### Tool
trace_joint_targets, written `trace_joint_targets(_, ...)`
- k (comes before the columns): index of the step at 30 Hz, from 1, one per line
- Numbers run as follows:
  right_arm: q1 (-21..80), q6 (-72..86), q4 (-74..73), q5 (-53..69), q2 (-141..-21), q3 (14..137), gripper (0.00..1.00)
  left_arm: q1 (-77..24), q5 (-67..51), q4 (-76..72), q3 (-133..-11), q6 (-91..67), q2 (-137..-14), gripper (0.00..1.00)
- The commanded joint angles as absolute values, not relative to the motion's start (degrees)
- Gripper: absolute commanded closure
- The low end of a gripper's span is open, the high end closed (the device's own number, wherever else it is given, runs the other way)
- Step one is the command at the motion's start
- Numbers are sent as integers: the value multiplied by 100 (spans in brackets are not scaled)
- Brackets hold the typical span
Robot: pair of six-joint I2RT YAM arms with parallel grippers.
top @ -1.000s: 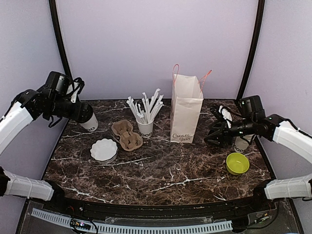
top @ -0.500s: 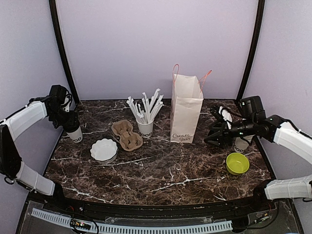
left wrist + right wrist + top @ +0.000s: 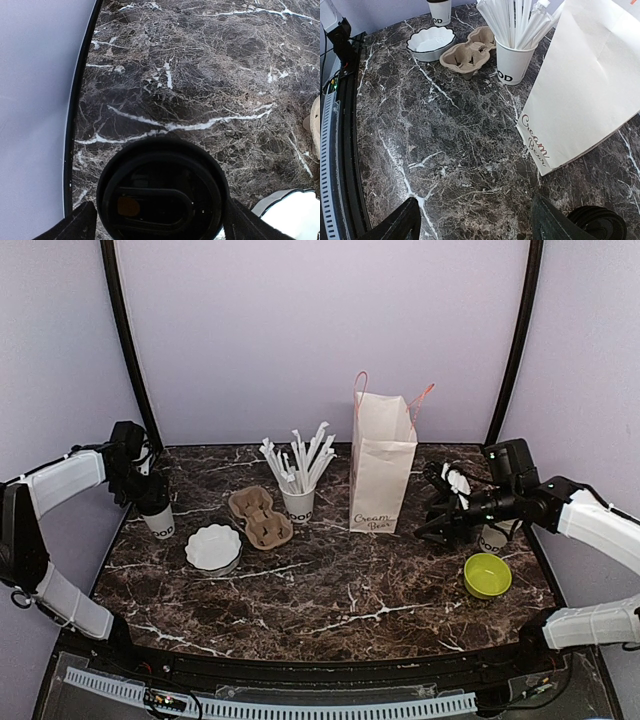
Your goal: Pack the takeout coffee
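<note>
left cup: a small white paper cup with a black plastic lid and black lettering near its base (image 3: 161, 526). It stands upright on the dark, white-veined marble table (image 3: 330, 590) at the far left edge, near the white scalloped dish (image 3: 213, 547).
my left gripper (image 3: 151, 500): I am down over the left cup from above. In my wrist view its round black lid (image 3: 162, 192) fills the space between my fingers (image 3: 75, 225), one on either side of the rim. They stand wide, but I cannot tell whether they press the cup or sit just clear of it.
right cup: a second small white paper cup with the same black lettering (image 3: 492, 538). It stands upright near the table's right edge, just behind the lime-green round bowl (image 3: 487, 575). My right arm crosses in front of its top in the overhead view.
my right gripper (image 3: 432, 520): I am above the table just beside the right cup, fingertips toward the bag. My fingers (image 3: 395, 222) are spread wide with only bare marble between them, and I hold nothing.
bag: a tall white paper bag with pink handles and script lettering (image 3: 383, 470), upright at the back middle, mouth open upward.
carrier: a brown moulded-pulp cup carrier (image 3: 260, 517), lying between the dish and a white paper cup full of wrapped straws (image 3: 298, 502).
</note>
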State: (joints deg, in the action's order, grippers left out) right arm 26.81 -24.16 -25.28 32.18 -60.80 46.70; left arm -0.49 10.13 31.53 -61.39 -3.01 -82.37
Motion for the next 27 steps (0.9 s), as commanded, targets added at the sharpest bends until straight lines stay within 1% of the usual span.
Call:
trace_joint_targets(1,2716,-2443,-2415,3188,-6107,4668,24,-18,1076,3179,-6072,-300,-8177,9)
trace_joint_targets(4,2675,-2365,-2526,3196,-6138,4801,24,-18,1068,3350,-6237,-374,-8038,7)
trace_joint_targets(7,2479,-2296,-2764,3150,-6198,5057,24,-18,999,3412,-6479,-423,-7624,7)
trace_joint_targets(9,2348,-2316,-3029,3090,-6236,5269,25,-18,687,3261,-6569,-456,-7315,8)
trace_joint_targets(13,2006,-2477,-3774,3061,-6375,5842,28,-86,-698,2772,-6697,-563,-6814,12)
trace_joint_targets(14,1856,-2519,-3975,3082,-6407,5976,30,-265,-1064,2578,-6750,-543,-6731,13)
trace_joint_targets(15,1767,-2559,-4154,3074,-6434,6115,31,-401,-1165,2493,-6785,-518,-6710,13)
trace_joint_targets(17,1495,-2637,-4502,2936,-6472,6373,33,-1160,-1237,2243,-6908,-367,-6754,14)
trace_joint_targets(20,1108,-3024,-5204,2718,-6475,6737,34,-1902,-1465,2010,-7248,-273,-7177,15)
trace_joint_targets(23,680,-3354,-5708,2262,-6479,7031,35,-2803,-1523,1920,-7553,22,-7617,17)
trace_joint_targets(24,562,-3425,-5795,2049,-6527,7125,35,-2962,-1491,1834,-7632,125,-7769,17)
trace_joint_targets(27,168,-3497,-6103,1476,-6816,7456,36,-3472,-1248,1483,-7399,449,-7863,17)
